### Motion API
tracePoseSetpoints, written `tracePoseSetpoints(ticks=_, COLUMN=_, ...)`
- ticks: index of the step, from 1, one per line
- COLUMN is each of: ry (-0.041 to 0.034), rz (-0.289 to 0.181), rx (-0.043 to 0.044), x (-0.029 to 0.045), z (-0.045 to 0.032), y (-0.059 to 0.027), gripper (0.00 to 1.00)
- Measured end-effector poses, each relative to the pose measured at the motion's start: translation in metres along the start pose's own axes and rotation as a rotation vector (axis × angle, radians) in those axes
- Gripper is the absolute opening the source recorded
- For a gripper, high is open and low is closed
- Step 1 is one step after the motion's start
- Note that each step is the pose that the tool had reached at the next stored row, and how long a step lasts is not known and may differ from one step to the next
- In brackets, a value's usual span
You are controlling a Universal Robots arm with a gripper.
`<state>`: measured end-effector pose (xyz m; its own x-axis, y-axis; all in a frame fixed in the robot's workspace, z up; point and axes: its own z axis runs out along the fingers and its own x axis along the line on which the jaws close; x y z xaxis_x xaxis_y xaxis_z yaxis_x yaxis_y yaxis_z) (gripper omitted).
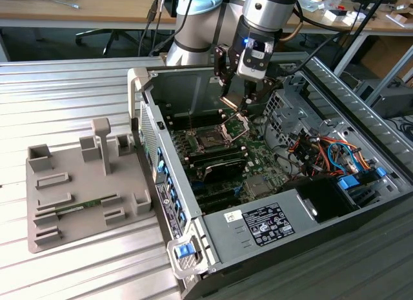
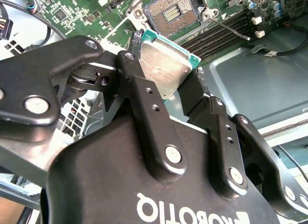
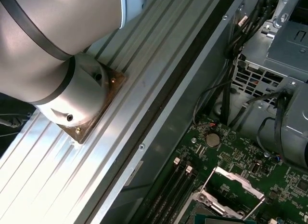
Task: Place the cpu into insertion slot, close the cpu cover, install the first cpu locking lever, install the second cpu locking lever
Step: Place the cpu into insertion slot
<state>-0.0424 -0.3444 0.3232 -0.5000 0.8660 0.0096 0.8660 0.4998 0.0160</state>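
In the second wrist view my gripper is shut on the cpu, a flat square chip with a silvery top and green edge, held tilted between the black fingers. Beyond it lies the insertion slot, a dark square socket with bare contacts and nothing in it. In the exterior view the gripper hangs above and slightly behind the insertion slot on the green motherboard. The cpu cover stands raised at the socket's right side; it shows as a silvery frame in the first wrist view. A thin locking lever sticks out beside the socket.
The open computer case surrounds the board, with a drive cage, coloured cables and a power supply on the exterior view's right. A black module lies just in front of the socket. A grey fixture tray sits outside the case.
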Motion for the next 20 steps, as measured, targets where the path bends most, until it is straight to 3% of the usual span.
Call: tracePoseSetpoints(ticks=20, ry=-0.0003, rz=0.019, rx=-0.0002, x=0.0, z=0.0004, y=0.0, gripper=0.54)
